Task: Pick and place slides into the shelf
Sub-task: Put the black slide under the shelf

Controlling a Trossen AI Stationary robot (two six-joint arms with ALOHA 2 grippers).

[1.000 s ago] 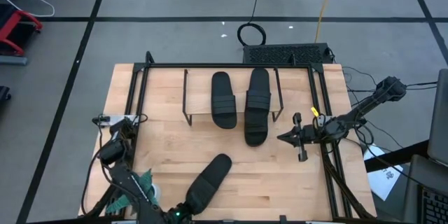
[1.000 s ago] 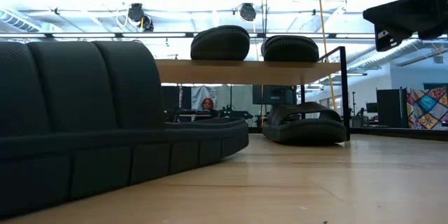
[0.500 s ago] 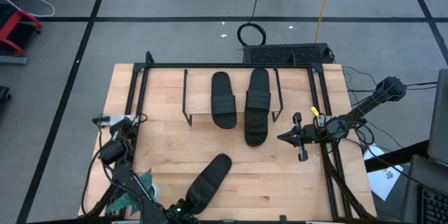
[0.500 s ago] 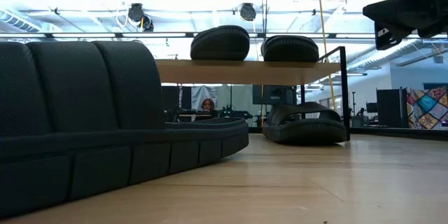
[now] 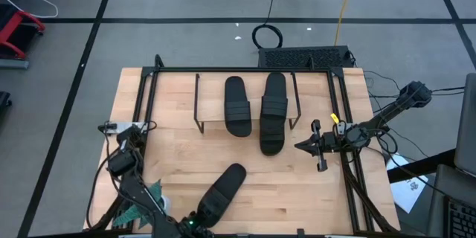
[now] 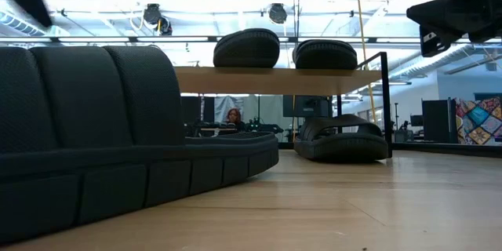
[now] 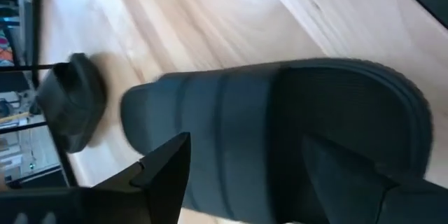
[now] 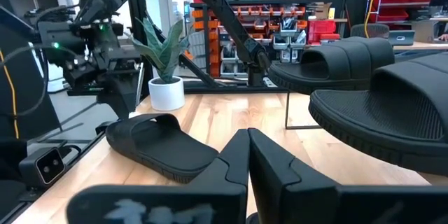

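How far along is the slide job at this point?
Done: two matte black slide sandals lie on the low wood-topped shelf, with a third beneath its plank. In hand: the left claw, open, hovers over the fourth slide, not gripping it. The right claw waits shut beside the shelf. Left: shelving that fourth slide.
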